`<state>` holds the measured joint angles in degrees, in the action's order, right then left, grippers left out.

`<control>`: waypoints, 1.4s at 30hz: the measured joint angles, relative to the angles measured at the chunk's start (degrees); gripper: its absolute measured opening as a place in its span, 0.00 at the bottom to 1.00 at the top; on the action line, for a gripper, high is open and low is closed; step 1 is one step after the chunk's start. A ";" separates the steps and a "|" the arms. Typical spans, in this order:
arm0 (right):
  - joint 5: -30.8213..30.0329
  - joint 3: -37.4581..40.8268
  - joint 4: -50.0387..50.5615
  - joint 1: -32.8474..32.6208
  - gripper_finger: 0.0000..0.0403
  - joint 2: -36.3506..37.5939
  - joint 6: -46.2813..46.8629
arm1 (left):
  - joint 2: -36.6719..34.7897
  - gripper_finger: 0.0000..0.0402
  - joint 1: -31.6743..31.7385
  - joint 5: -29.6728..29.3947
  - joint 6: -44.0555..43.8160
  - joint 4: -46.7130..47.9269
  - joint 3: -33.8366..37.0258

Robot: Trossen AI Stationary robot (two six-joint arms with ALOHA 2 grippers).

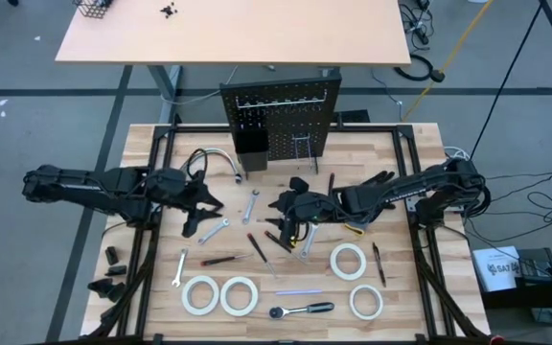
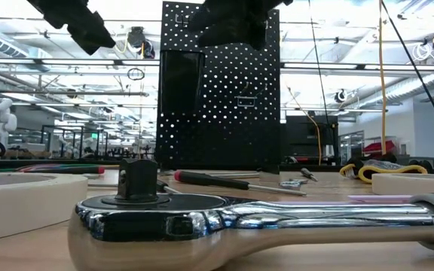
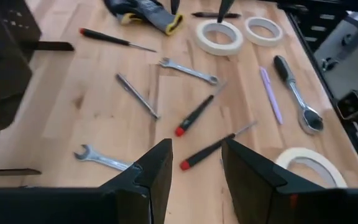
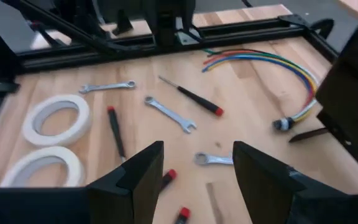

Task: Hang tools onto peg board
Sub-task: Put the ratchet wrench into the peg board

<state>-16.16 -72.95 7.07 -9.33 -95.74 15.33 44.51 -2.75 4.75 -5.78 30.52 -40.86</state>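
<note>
**Both arms poised over scattered tools, nothing yet picked**

Above the tabletop (image 1: 401, 153), the high view shows the left end effector (image 1: 202, 213) and right end effector (image 1: 290, 218) hovering over loose wrenches and screwdrivers, while the peg board (image 1: 281, 120) stands upright at the far edge, one wire hook (image 1: 303, 146) bare. The step appears to be choosing a tool. In the low view, the ratchet (image 2: 262, 218) lies nearest, a screwdriver (image 2: 228, 181) before the board. The left wrist view shows its fingers (image 3: 157, 174) parted and empty above a red-tipped screwdriver (image 3: 213, 148). The right wrist view shows open, empty fingers (image 4: 145, 168) over a wrench (image 4: 213, 159); the coloured cable bundle (image 4: 278, 68) lies nearby, a likely snag.
</note>
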 joint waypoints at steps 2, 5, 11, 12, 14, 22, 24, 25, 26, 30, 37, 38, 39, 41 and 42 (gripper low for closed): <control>-0.01 0.00 -0.15 -0.37 0.47 -0.05 1.67 | 0.00 0.36 -0.97 0.04 0.04 0.26 0.00; -0.01 0.00 -0.12 -0.85 0.47 -0.05 4.66 | 0.01 0.36 -2.46 0.91 -0.02 0.25 0.00; -0.05 0.00 1.74 -2.12 0.46 -0.05 7.57 | 1.36 0.36 -5.49 1.33 -6.49 -0.65 0.02; -0.11 0.00 2.76 -2.32 0.46 -0.05 7.48 | 1.75 0.36 -6.08 1.33 -8.44 -0.93 0.02; -0.23 0.00 4.54 -2.50 0.46 -0.05 6.49 | 2.81 0.36 -7.55 0.86 -12.42 -2.57 0.02; 1.71 0.02 6.75 -2.42 0.46 -0.05 3.66 | 8.32 0.36 -16.47 -13.98 -25.87 -7.78 0.02; 3.72 0.02 6.74 -2.79 0.46 -0.11 3.56 | 9.59 0.36 -18.49 -16.45 -29.07 -7.29 0.02; 4.06 0.02 6.41 -3.04 0.46 -0.35 3.53 | 10.21 0.36 -19.49 -17.49 -30.23 -7.19 0.02; 4.12 0.02 6.25 -3.39 0.46 -0.58 3.53 | 10.80 0.36 -20.51 -18.68 -31.42 -7.20 0.02; 3.92 0.04 6.45 -4.96 0.46 -0.86 5.48 | 12.78 0.36 -24.06 -22.54 -32.86 -6.94 0.02; -1.97 0.04 6.28 -6.13 0.46 -0.86 12.72 | 14.38 0.36 -26.40 -24.36 -32.68 -2.86 0.02; -2.01 0.04 6.03 -6.11 0.46 -0.86 12.74 | 14.38 0.36 -26.80 -24.36 -32.66 -2.90 0.02; -2.04 0.04 5.49 -6.11 0.46 -0.86 12.53 | 14.38 0.36 -27.27 -24.38 -32.52 -3.03 0.02; -2.01 0.04 3.82 -6.00 0.46 -0.86 12.52 | 14.38 0.36 -28.42 -24.55 -32.21 -2.68 0.02; -1.97 0.04 3.20 -5.90 0.46 -0.86 12.71 | 14.38 0.36 -28.93 -24.83 -31.54 -2.33 0.02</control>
<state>-18.13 -72.90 10.27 -15.23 -96.60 28.04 58.89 -31.68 -20.09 -37.33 28.19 -40.84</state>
